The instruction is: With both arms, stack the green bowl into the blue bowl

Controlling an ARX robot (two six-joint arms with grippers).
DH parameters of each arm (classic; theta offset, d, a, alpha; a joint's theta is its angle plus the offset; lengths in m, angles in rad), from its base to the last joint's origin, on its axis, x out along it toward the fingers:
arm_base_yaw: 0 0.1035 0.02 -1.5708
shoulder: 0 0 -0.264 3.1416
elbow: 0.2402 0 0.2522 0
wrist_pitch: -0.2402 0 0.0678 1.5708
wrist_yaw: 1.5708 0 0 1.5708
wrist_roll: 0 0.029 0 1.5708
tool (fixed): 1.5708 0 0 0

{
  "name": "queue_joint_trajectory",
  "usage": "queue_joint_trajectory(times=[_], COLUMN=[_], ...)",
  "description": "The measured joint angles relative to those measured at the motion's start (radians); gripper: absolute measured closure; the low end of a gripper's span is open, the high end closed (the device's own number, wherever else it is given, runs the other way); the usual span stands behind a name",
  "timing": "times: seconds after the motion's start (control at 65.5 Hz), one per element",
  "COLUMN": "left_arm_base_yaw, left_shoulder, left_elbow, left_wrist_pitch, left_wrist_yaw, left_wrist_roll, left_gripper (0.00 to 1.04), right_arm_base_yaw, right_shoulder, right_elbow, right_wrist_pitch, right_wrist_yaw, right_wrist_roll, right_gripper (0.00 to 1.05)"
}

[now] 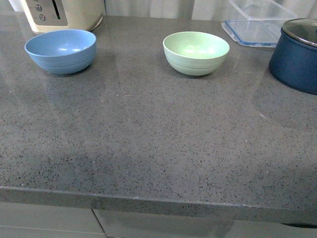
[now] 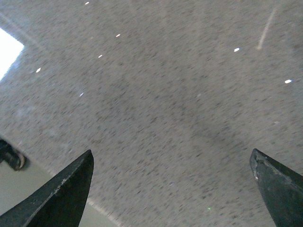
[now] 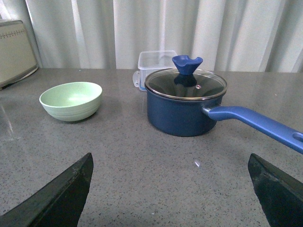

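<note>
The pale green bowl (image 1: 196, 52) stands upright and empty at the back middle of the grey counter. The sky-blue bowl (image 1: 60, 50) stands upright and empty at the back left, well apart from it. Neither arm shows in the front view. My left gripper (image 2: 171, 163) is open and empty over bare counter near its edge; no bowl shows in that view. My right gripper (image 3: 170, 165) is open and empty low over the counter; the green bowl (image 3: 71, 100) stands ahead of it to one side.
A dark navy pot (image 1: 296, 54) with a glass lid and long blue handle (image 3: 258, 124) stands at the right. A clear plastic container (image 1: 257, 22) is behind it. A cream appliance (image 1: 62, 14) stands behind the blue bowl. The counter's front edge (image 1: 148, 199) runs across the bottom.
</note>
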Motion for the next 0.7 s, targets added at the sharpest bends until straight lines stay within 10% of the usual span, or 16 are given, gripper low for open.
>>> queue_joint_trajectory(times=[0.702], left_arm_base_yaw=[-0.018], left_shoulder=[0.452], left_elbow=[0.583], left_wrist_pitch=[-0.264], left_wrist_yaw=[0.156], left_wrist_roll=[0.014], left_gripper=[0.07], right_arm_base_yaw=[0.000], right_shoulder=[0.000], right_elbow=[0.000], right_wrist_pitch=[0.000], right_wrist_yaw=[0.000], right_wrist_roll=[0.000], right_gripper=[0.10])
